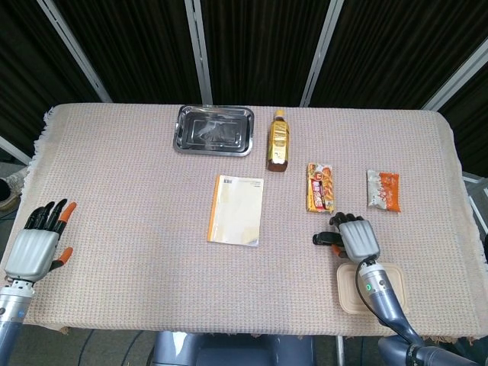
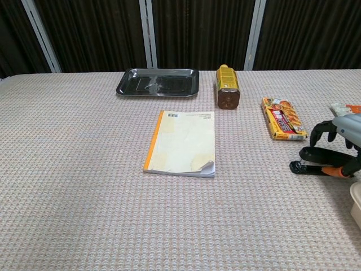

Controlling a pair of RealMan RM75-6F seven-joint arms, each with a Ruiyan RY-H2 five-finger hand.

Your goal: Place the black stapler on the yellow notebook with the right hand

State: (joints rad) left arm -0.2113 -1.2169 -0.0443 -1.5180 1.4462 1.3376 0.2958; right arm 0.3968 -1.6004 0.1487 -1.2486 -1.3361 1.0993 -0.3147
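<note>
Black stapler (image 2: 320,161) beneath the right hand (image 1: 357,239) — fingers (image 2: 322,129) curled over it, grip uncertain, yellow notebook (image 2: 183,143) well apart, left hand (image 1: 34,249) fingers spread.

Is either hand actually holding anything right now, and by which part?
Cannot tell for the right hand: its fingers curl over the rear of the black stapler, which lies on the table; a closed grip isn't visible. The left hand holds nothing.

head view overhead, chest view low, frontal
</note>
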